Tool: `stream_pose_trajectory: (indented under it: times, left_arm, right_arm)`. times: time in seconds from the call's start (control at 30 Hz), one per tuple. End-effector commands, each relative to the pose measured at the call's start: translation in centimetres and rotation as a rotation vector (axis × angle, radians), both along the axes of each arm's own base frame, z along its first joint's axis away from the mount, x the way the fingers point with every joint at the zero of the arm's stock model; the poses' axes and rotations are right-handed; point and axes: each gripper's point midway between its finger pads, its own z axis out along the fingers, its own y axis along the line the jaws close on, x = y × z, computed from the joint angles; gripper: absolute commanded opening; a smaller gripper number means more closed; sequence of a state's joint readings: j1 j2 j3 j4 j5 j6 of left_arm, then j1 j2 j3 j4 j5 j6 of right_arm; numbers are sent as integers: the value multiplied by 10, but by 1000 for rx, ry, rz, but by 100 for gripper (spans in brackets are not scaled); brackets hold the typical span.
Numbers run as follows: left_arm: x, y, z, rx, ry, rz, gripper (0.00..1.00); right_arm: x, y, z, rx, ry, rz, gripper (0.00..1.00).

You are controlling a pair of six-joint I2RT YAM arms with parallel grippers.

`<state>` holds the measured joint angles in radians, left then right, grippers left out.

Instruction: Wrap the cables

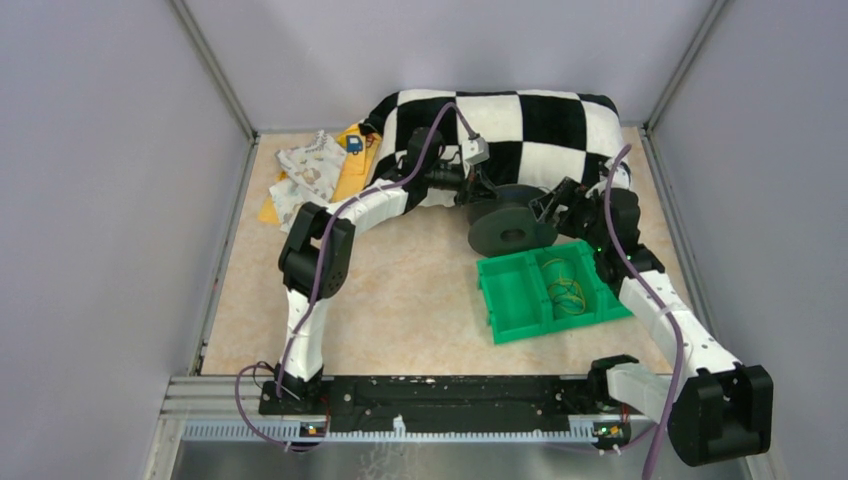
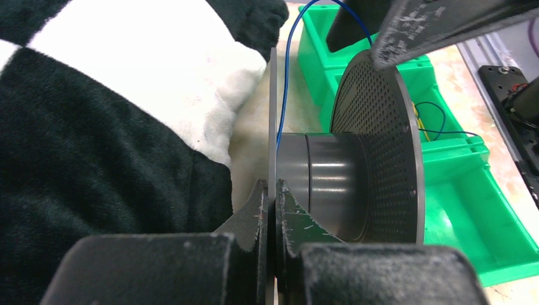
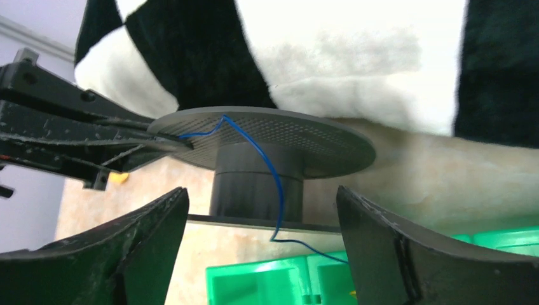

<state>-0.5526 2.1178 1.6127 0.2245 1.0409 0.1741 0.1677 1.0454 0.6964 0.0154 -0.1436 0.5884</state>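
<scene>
The black two-flanged spool (image 1: pixel 510 232) lies on its side in front of the checkered cushion. My left gripper (image 1: pixel 478 195) is shut on the edge of one thin flange (image 2: pixel 272 127), with both pads pressed against it (image 2: pixel 272 187). A thin blue wire (image 2: pixel 284 82) runs from the flange across the bare core (image 2: pixel 330 184) toward the green tray. In the right wrist view the wire (image 3: pixel 270 165) hangs over the core and trails down to the tray. My right gripper (image 3: pixel 260 190) is open and empty, just right of the spool (image 1: pixel 550 205), its jaws apart facing the core.
A green three-compartment tray (image 1: pixel 510 300) sits right in front of the spool, with yellow looped strands (image 1: pixel 568 288) in its middle compartment. A black-and-white checkered cushion (image 1: pixel 520 125) fills the back. Patterned cloth and a yellow envelope (image 1: pixel 310 170) lie at the back left.
</scene>
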Motion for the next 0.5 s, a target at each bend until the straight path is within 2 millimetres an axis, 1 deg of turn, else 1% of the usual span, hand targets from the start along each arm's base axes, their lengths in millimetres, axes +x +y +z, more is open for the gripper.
stream_pose_trajectory:
  times: [0.0, 0.03, 0.1, 0.17, 0.27, 0.37, 0.47]
  left_arm:
    - [12, 3, 50, -52, -157, 92, 0]
    - [16, 5, 56, -55, -168, 112, 0]
    - [19, 8, 71, -69, -192, 144, 0]
    - [21, 12, 85, -83, -207, 172, 0]
    - [20, 19, 111, -113, -243, 219, 0]
    - [17, 31, 138, -140, -286, 282, 0]
    - [13, 45, 169, -161, -328, 359, 0]
  right_arm:
    - [0, -24, 42, -92, -78, -87, 93]
    - [-1, -27, 53, -112, -97, -94, 95]
    - [-4, -33, 66, -142, -115, -108, 99]
    - [-6, -42, 79, -176, -135, -139, 99]
    - [-11, -50, 93, -221, -155, -155, 99]
    - [-16, -54, 101, -261, -169, -153, 99]
    - [-21, -56, 102, -294, -172, -139, 99]
